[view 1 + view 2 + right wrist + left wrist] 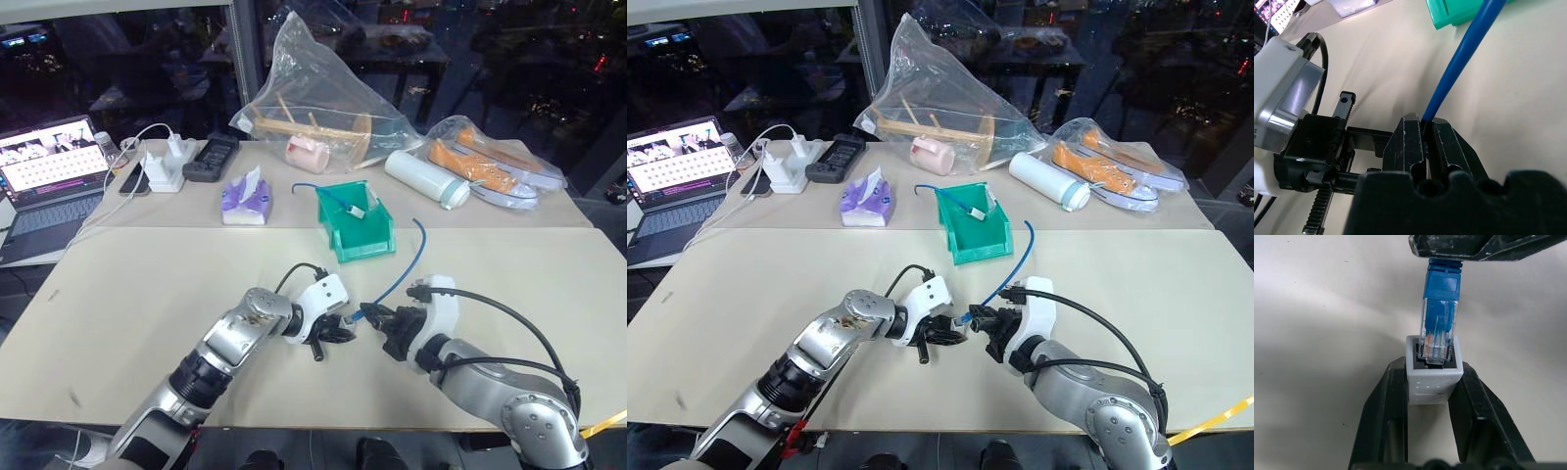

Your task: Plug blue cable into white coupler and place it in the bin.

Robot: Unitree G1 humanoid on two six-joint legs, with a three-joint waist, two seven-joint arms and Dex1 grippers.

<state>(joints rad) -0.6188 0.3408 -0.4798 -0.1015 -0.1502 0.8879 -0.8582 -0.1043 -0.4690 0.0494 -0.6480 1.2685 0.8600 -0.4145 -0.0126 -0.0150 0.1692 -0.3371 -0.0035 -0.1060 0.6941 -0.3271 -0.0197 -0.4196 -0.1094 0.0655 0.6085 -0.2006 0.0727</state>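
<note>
In the left wrist view, the small white coupler [1434, 379] is pinched between my left gripper's two black fingers [1388, 401], socket facing outward. The blue cable's clear plug [1439, 333] has its tip sitting in that socket. My right gripper [380, 319] is shut on the blue cable [1459, 63] just behind the plug. My left gripper [340, 331] meets it tip to tip just above the near middle of the table. From there the cable [416, 257] arcs up and away toward the far right. The teal bin [364, 243] stands just beyond both grippers.
Another blue cord with a white piece [351, 208] lies inside the bin. Along the far side are a laptop [49, 162], a white power adapter [167, 166], a black remote [211, 157], a purple tissue pack [247, 199], a clear plastic bag [323, 108], a white bottle [426, 178] and bagged orange items [485, 162].
</note>
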